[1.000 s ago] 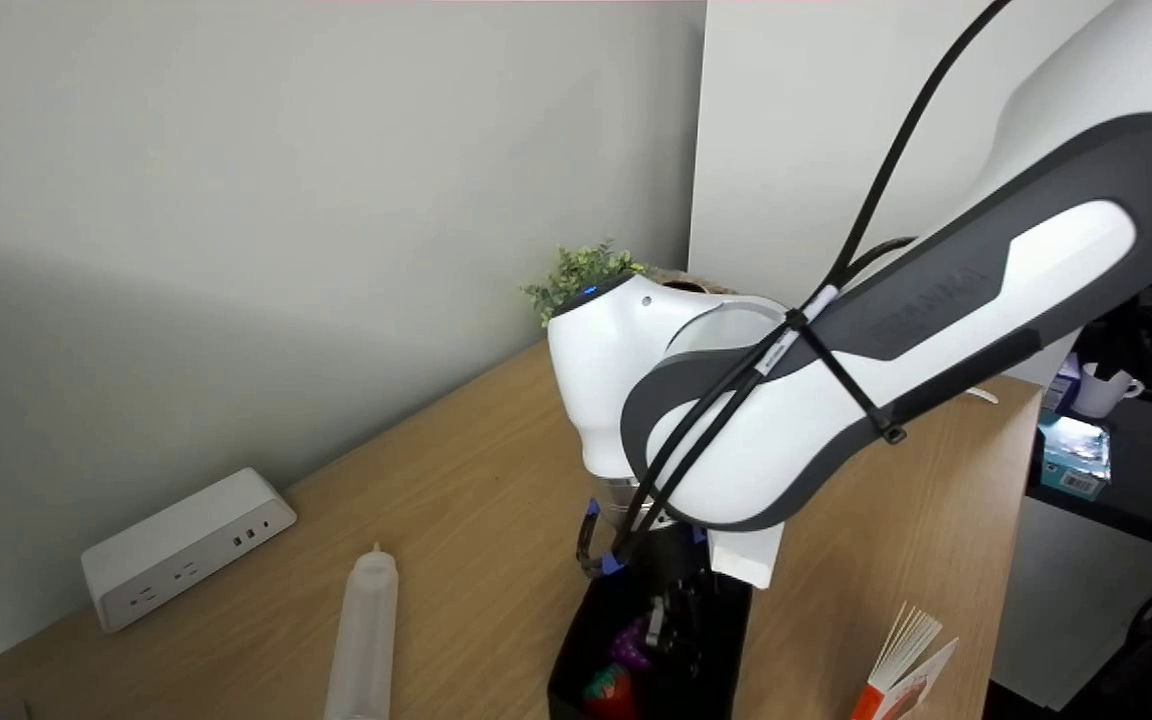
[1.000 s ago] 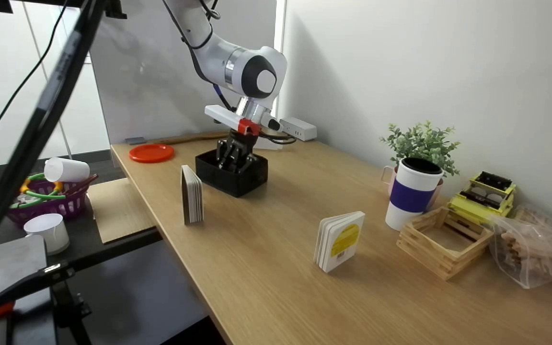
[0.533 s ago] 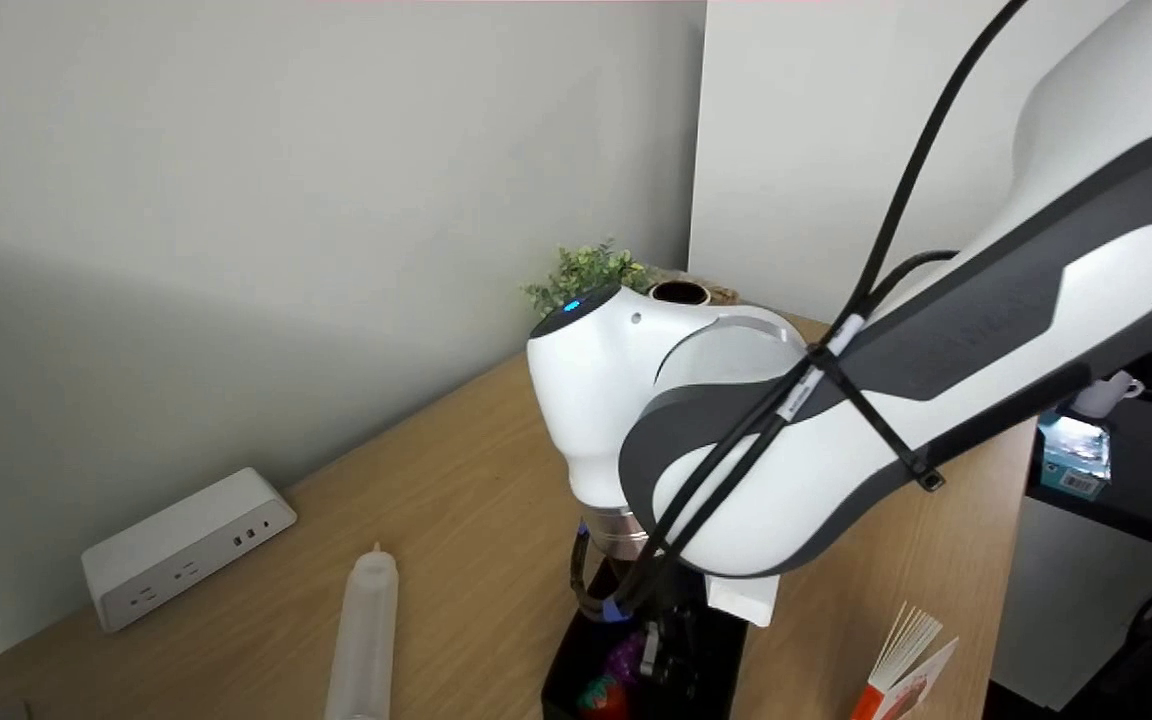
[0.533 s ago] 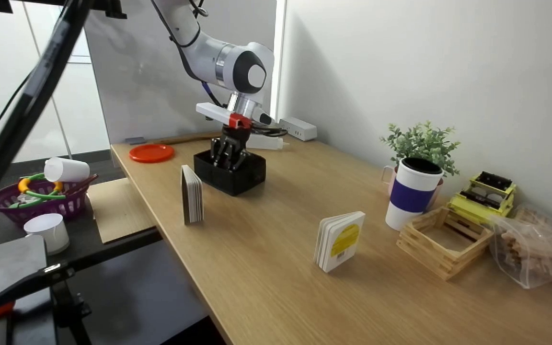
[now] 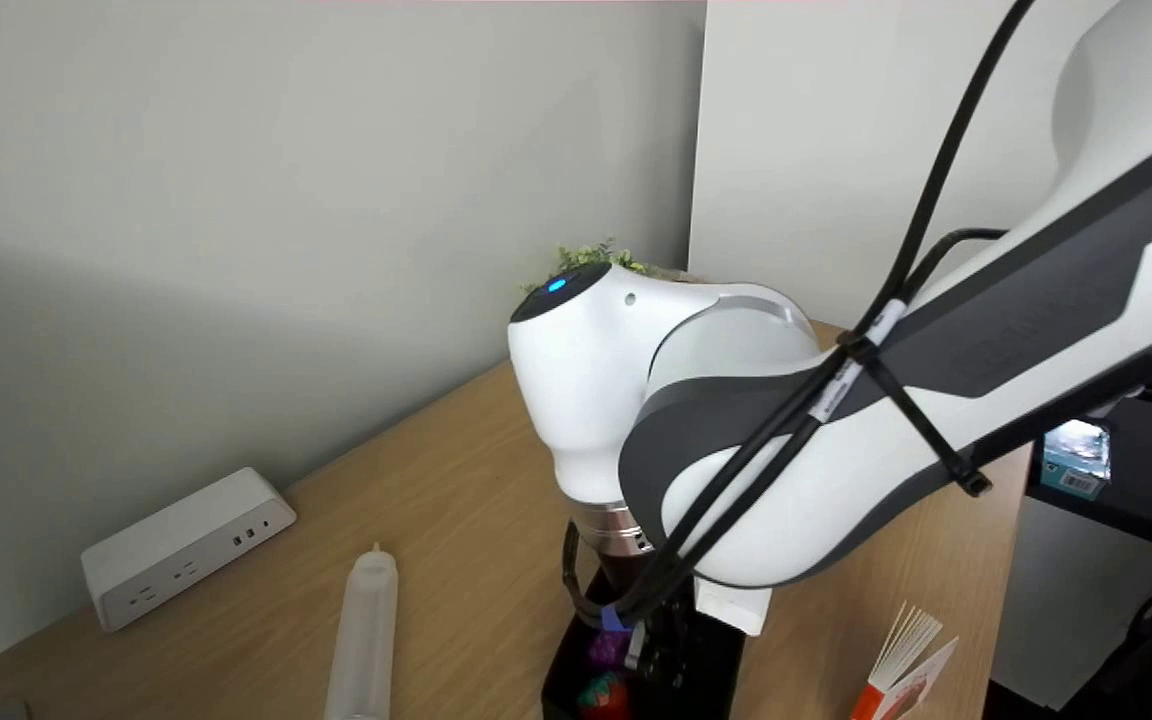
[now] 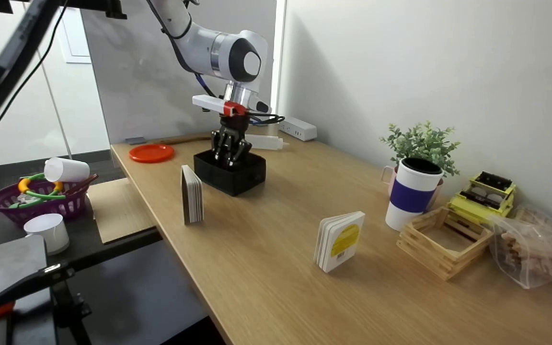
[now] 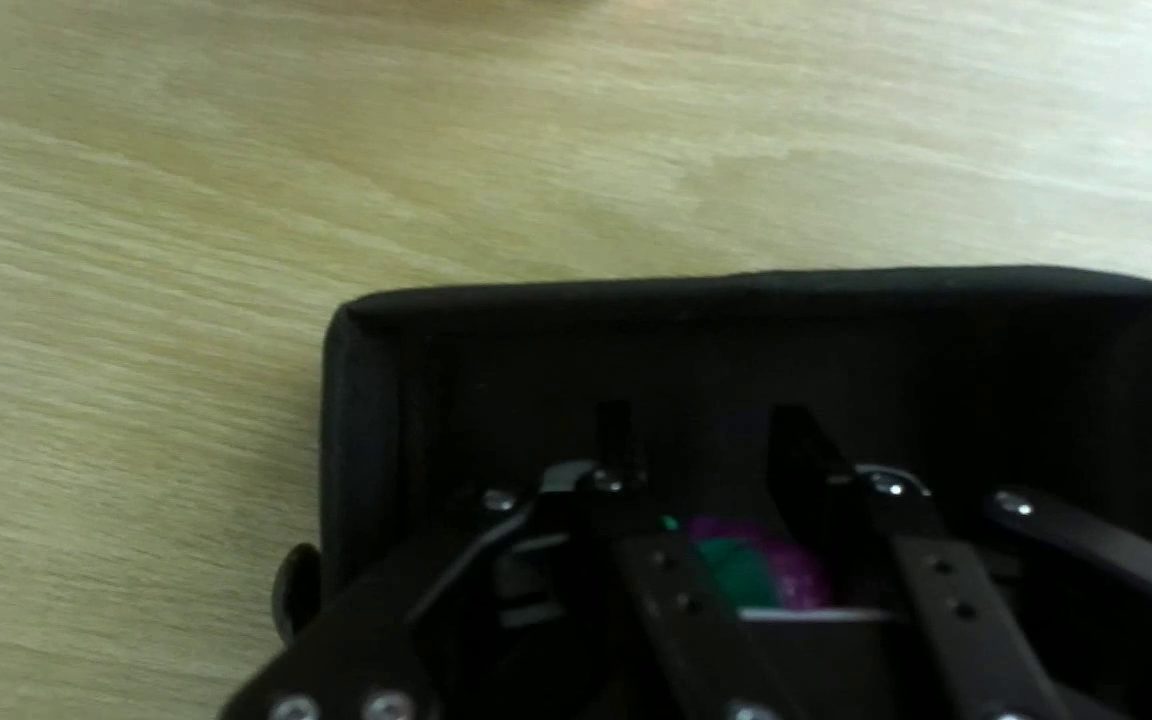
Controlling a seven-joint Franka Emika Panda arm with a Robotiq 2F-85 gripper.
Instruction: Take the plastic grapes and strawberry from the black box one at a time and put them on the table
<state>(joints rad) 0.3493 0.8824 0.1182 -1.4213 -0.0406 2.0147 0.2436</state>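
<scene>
While your gripper (image 7: pixel 704 425) is down inside the black box (image 6: pixel 218 177), its two fingers (image 7: pixel 804 458) stand only part-way apart, and in the wrist view the plastic grapes (image 5: pixel 607 650) fill the gap between them: the pincer is clamped on the magenta-purple cluster. A patch of green shows against the purple there; the view is dark and blurred, and you cannot tell which fruit the green belongs to. In an exterior view you see the grapes within the box walls, right by a finger, and the strawberry (image 5: pixel 603 697), red with a green top, just beside them, partly cut off by the lower edge.

The box sits on the wooden table (image 6: pixel 266 268), and your arm (image 5: pixel 571 400) bends over it so that the gripper points down. Near the box are a flat red plate (image 6: pixel 151 153) and an upright board book (image 6: pixel 192 196). A second board book (image 6: pixel 339 242) stands well apart from it, pages slightly fanned. Toward the wall you have a leafy plant (image 6: pixel 419 146), a white cup with a blue-purple band (image 6: pixel 408 199), a wooden crate (image 6: pixel 422 254) and a clear bag (image 6: pixel 534 249) of pale pieces. A squeeze bottle (image 5: pixel 364 640) lies on its side near the box, and a white socket block (image 5: pixel 186 545) rests close to the wall.
</scene>
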